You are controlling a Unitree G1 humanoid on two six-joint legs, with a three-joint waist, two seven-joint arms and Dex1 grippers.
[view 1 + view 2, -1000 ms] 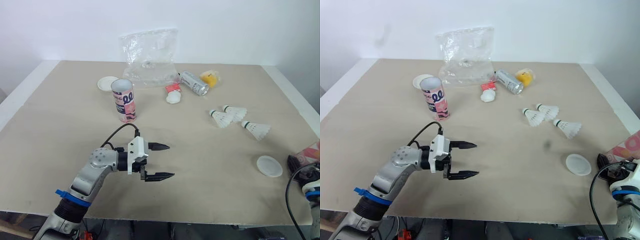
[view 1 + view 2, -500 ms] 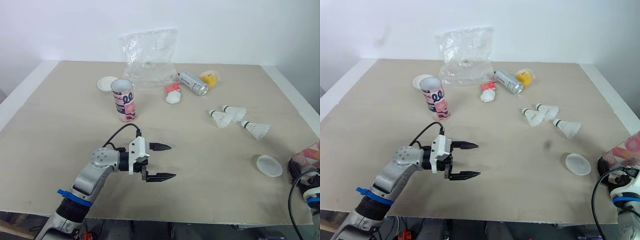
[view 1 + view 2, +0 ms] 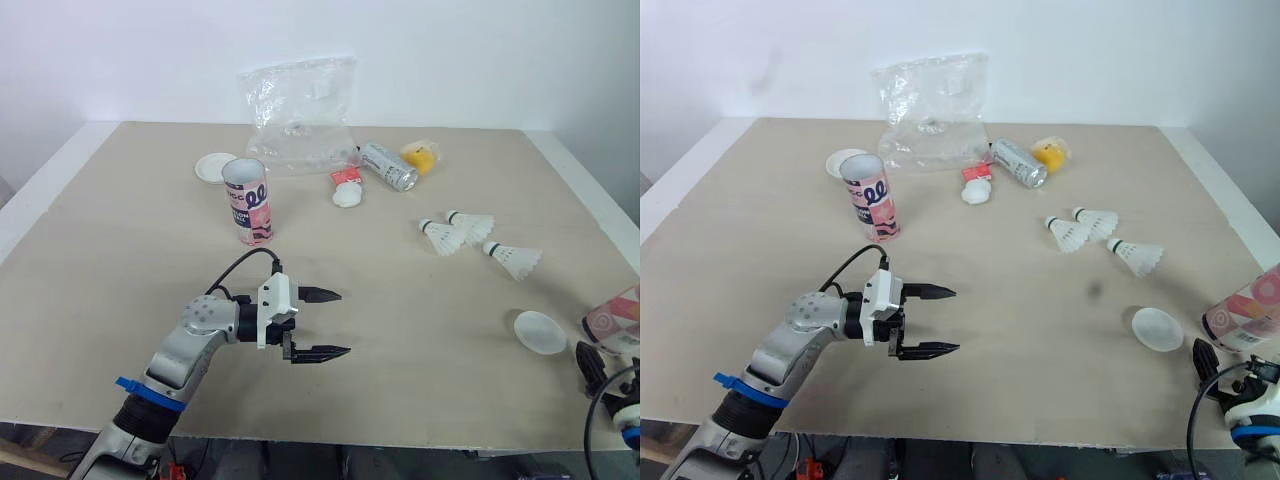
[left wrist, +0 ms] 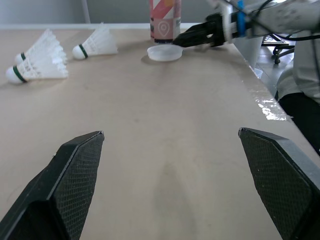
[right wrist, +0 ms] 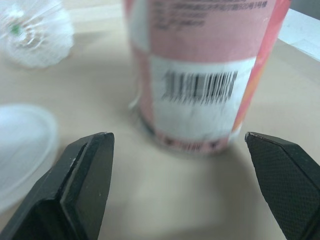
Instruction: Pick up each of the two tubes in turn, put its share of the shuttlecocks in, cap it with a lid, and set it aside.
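One pink tube [image 3: 248, 200] stands upright with its top open at the back left of the table. A second pink tube [image 3: 1243, 315] stands at the table's right edge, next to a white lid [image 3: 539, 332]. My right gripper [image 5: 177, 140] is open just short of this tube, its fingers [image 5: 87, 170] spread wider than the tube and touching nothing. Three shuttlecocks [image 3: 442, 236] [image 3: 470, 222] [image 3: 512, 259] lie right of centre. My left gripper [image 3: 342, 322] hovers open and empty over the front middle of the table. Another white lid [image 3: 215, 167] lies behind the left tube.
A clear plastic bag [image 3: 300, 115] stands at the back centre. Beside it lie a silver can [image 3: 388, 165], a yellow object [image 3: 421, 156] and a small red and white object [image 3: 347, 187]. The right tube stands close to the table's right edge.
The right tube has shifted slightly down and left and now stands upright by the lid. My right gripper has drawn back towards the near edge. The left arm has hardly moved.
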